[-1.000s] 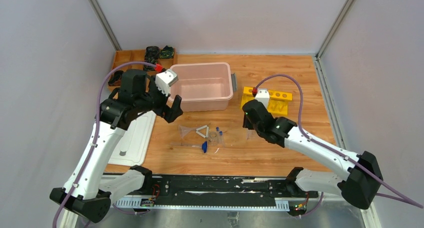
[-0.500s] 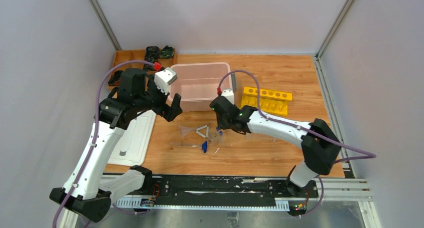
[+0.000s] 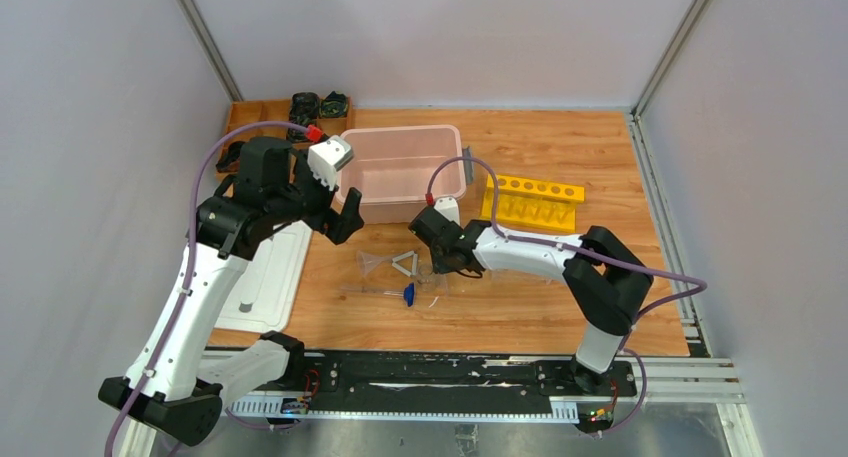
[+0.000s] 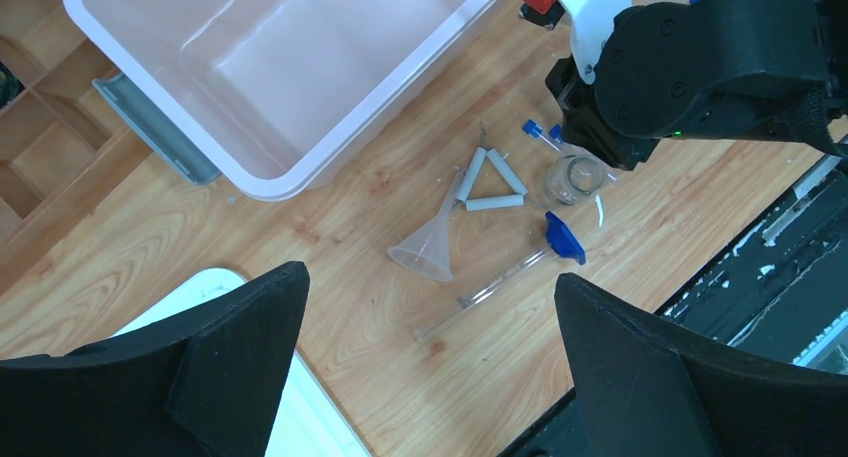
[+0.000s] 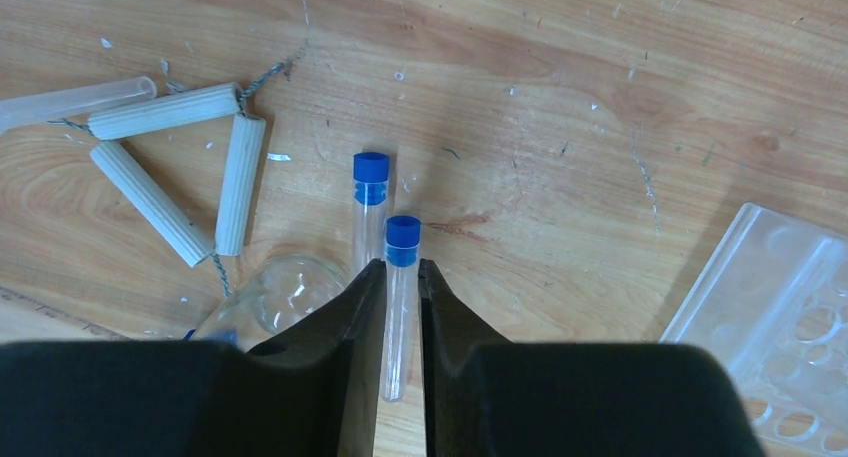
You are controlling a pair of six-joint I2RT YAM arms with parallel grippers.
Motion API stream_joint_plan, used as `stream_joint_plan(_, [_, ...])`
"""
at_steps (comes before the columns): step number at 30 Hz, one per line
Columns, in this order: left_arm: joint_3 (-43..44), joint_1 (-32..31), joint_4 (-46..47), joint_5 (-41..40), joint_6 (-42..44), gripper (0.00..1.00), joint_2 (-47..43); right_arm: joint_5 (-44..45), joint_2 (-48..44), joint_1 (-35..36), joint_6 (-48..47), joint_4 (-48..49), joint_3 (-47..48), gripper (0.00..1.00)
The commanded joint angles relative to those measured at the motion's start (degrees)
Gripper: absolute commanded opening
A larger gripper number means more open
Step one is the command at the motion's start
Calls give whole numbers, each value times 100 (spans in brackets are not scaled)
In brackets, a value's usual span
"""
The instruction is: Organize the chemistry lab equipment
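My right gripper (image 5: 400, 265) is low over the table, not yet shut around a blue-capped clear tube (image 5: 400, 307) that lies between its fingers. A second blue-capped tube (image 5: 368, 207) lies just to its left. Nearby are the white triangle (image 5: 165, 112), the tiny clear dish (image 5: 275, 292) and a corner of the clear tube rack (image 5: 790, 307). From the left wrist view I see the clear funnel (image 4: 432, 247), the blue-tipped thin rod (image 4: 500, 277), the triangle (image 4: 487, 204) and the dish (image 4: 575, 177). My left gripper (image 4: 430, 277) hangs open high above them, holding nothing.
A pink bin (image 3: 400, 192) stands behind the small items. A yellow rack (image 3: 533, 202) is to its right, a white tray (image 3: 265, 277) at the left, and a wooden organiser (image 3: 265, 112) in the back left corner. My right arm (image 3: 520, 249) stretches across the table's middle.
My right arm swung left from the yellow rack to the small items and lowered onto the tubes. Its jaws narrowed round one tube. The left arm has not moved.
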Motion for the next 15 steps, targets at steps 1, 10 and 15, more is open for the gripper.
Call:
stream_joint_plan(1, [173, 46, -25, 69, 29, 100, -60, 66, 185, 68, 215, 38, -152, 21])
stream_joint_plan(10, [306, 46, -115, 137, 70, 100, -13, 166, 288, 61, 433, 116, -386, 23])
stream_joint_plan(15, [277, 47, -113, 215, 109, 100, -16, 290, 217, 22, 565, 121, -572, 22])
